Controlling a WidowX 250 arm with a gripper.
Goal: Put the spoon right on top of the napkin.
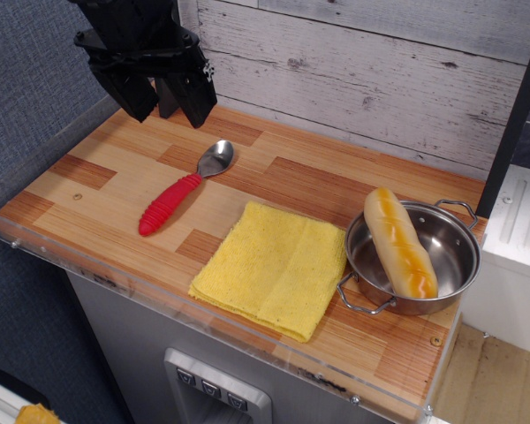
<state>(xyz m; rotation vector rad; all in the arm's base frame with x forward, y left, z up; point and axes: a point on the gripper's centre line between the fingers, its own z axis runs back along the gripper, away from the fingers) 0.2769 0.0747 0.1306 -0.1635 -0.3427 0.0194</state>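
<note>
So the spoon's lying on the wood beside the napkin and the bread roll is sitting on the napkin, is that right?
Not quite. The spoon does lie on the wood beside the napkin, but the bread roll is not on the napkin: it rests in the steel pan to the napkin's right, as the observation.image view shows.

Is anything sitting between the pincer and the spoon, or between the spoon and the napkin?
Nothing visible. The pincer hangs open above the back left of the table, with bare wood between it and the spoon. The napkin lies just right of the spoon, its top bare. The pan with the bread roll sits beyond the napkin, off the path.
</note>
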